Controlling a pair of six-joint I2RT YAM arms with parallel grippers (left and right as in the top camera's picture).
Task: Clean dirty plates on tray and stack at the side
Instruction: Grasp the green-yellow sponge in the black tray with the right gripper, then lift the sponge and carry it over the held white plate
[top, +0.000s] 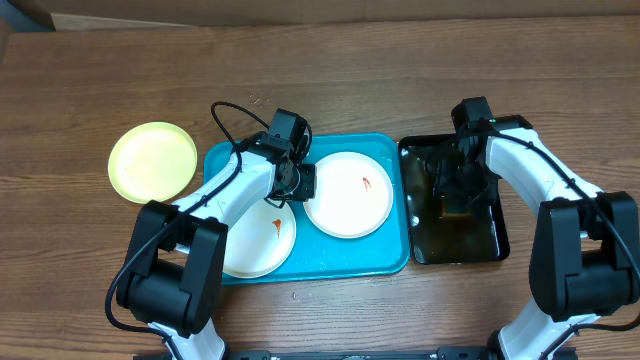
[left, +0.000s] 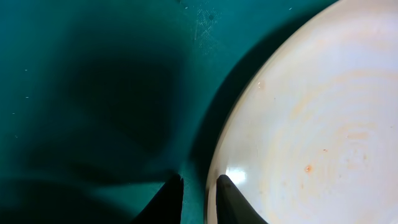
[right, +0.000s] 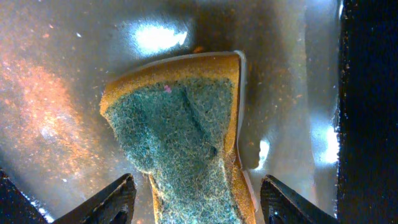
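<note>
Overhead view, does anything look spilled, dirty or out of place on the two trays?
The right white plate and the left white plate on the turquoise tray each carry a small red smear. The sponge lies creased in the black tray, whose floor looks wet. The yellow plate sits off the tray, looking clean.

A brown wooden table (top: 400, 70) is seen; a pale yellow-green plate (top: 153, 161) is laid at its left; the turquoise tray (top: 350, 257) and a black tray (top: 470, 242) are set side by side.
</note>
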